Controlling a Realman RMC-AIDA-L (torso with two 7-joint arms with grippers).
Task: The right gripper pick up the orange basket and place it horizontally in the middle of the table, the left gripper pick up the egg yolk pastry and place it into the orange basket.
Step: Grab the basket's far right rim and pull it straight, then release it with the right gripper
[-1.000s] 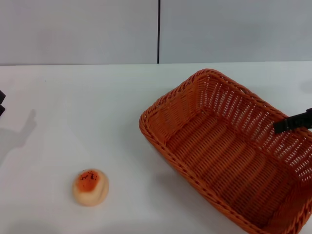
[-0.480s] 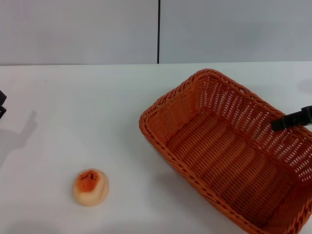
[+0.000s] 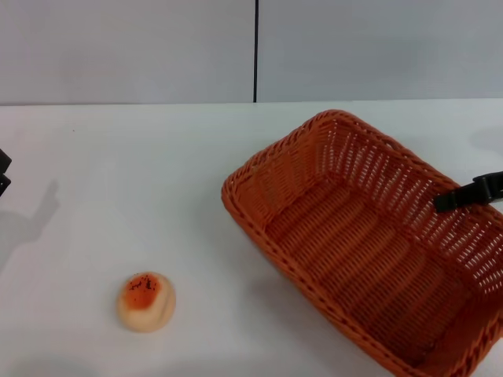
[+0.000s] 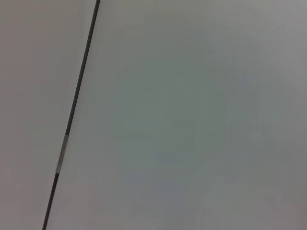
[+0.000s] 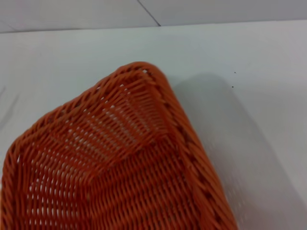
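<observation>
The orange basket (image 3: 267, 166) sits diagonally on the right half of the white table (image 3: 141, 157), its near right corner cut off by the picture edge. My right gripper (image 3: 452, 198) reaches in from the right, one black finger inside the basket's far right wall, clamped on that wall. The right wrist view shows a corner of the basket (image 5: 178, 125) close up above the table (image 5: 230, 57). The egg yolk pastry (image 3: 146, 301) lies alone at the front left, orange glazed face up. Only a black sliver of my left gripper (image 3: 3, 173) shows at the far left edge.
A grey wall (image 3: 126, 47) with a dark vertical seam (image 3: 256, 47) closes the table's far edge. The left wrist view shows only that wall (image 4: 192, 120) and seam (image 4: 72, 115). Bare white tabletop lies between the pastry and the basket.
The basket has shifted slightly to the left and turned a little, carried by the right gripper's finger. The pastry and left gripper have not moved.
</observation>
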